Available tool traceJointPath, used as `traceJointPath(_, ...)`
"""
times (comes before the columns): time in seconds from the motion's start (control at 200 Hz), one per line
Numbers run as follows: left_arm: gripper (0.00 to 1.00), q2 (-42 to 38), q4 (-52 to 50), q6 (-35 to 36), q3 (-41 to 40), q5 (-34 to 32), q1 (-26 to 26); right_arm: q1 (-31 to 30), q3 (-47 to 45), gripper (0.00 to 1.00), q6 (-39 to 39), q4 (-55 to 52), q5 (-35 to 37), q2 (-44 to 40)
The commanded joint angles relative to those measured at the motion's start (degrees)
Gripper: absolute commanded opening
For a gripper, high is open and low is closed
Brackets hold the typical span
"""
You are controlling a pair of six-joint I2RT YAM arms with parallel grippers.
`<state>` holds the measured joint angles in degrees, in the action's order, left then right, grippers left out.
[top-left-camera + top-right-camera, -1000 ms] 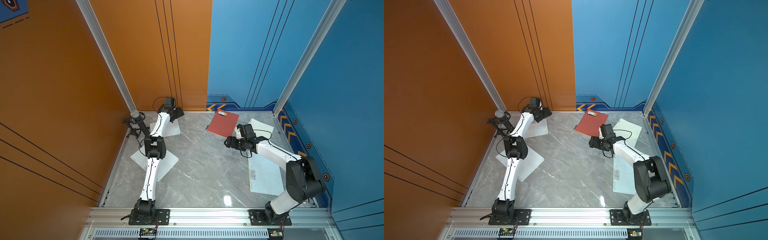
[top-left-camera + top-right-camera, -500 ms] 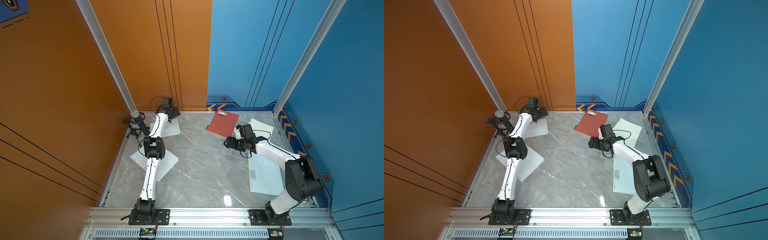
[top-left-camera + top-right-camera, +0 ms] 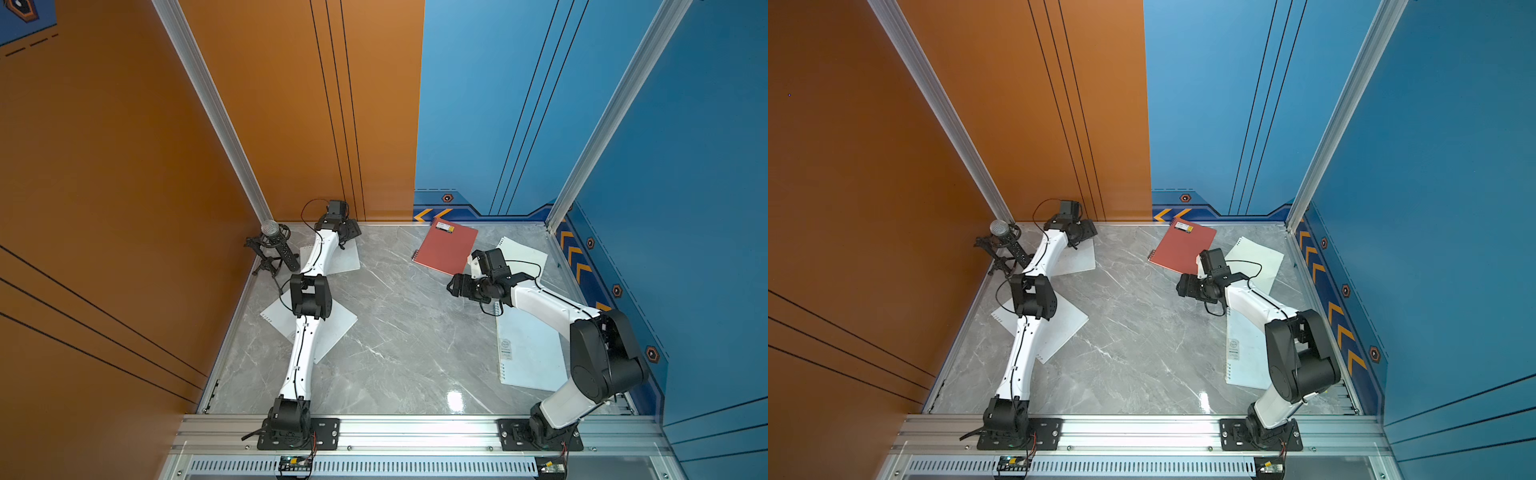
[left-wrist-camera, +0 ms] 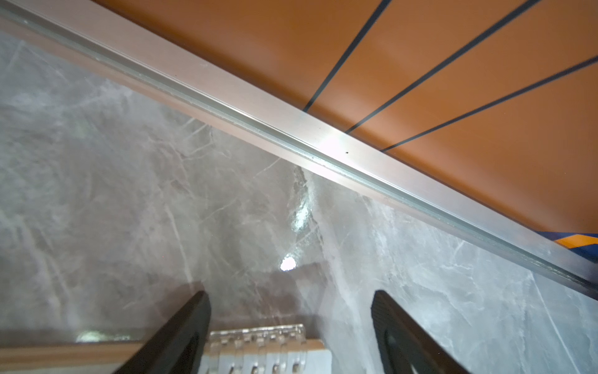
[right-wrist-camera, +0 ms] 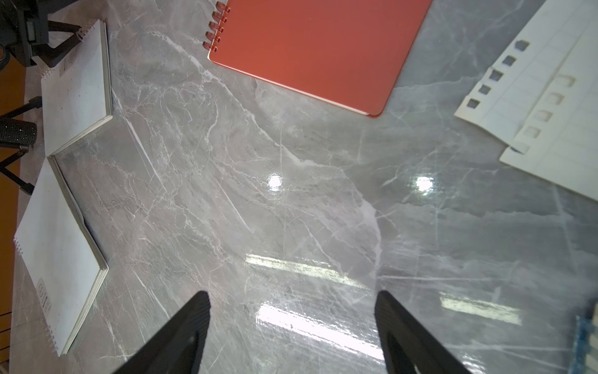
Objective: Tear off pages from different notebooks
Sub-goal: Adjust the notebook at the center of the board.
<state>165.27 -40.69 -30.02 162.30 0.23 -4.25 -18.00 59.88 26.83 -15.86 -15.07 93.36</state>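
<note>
Four notebooks (image 3: 528,357) sit spread near the table (image 3: 395,332) edges, seemingly so each arm reaches some; loose pages (image 3: 519,249) lie in the far right corner. The left gripper (image 4: 290,294), jaws apart, hovers over a frosted notebook (image 4: 268,353) spiral by the far edge; the right gripper (image 5: 293,293) hangs spread, empty.

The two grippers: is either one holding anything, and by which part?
Nothing is held. The left gripper is open over a white notebook, at its spiral edge. The right gripper is open above the table.
</note>
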Motion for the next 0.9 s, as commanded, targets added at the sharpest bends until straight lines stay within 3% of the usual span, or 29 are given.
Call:
traceJointPath(0.0,0.81,2.6,-2.5,-1.6,0.2,3.4,-1.9,0.5,-0.2,0.82,-1.4,-0.8,-0.4,-0.5)
traceJointPath(0.611,0.78,-6.1,-2.6,-4.7,-10.4,10.0,-14.8,0.4,-1.9,0.82,-0.6,-0.9,0.4,-3.0)
traceJointPath(0.761,0.78,-12.7,-2.6,-4.0,-16.4,10.2,-14.6,0.3,-2.5,0.82,-0.7,-1.0,0.5,-4.1)
traceJointPath(0.896,0.82,-16.9,-2.6,0.6,-19.0,3.6,-12.4,-0.5,-2.6,0.82,-0.7,-0.9,0.8,-4.2)
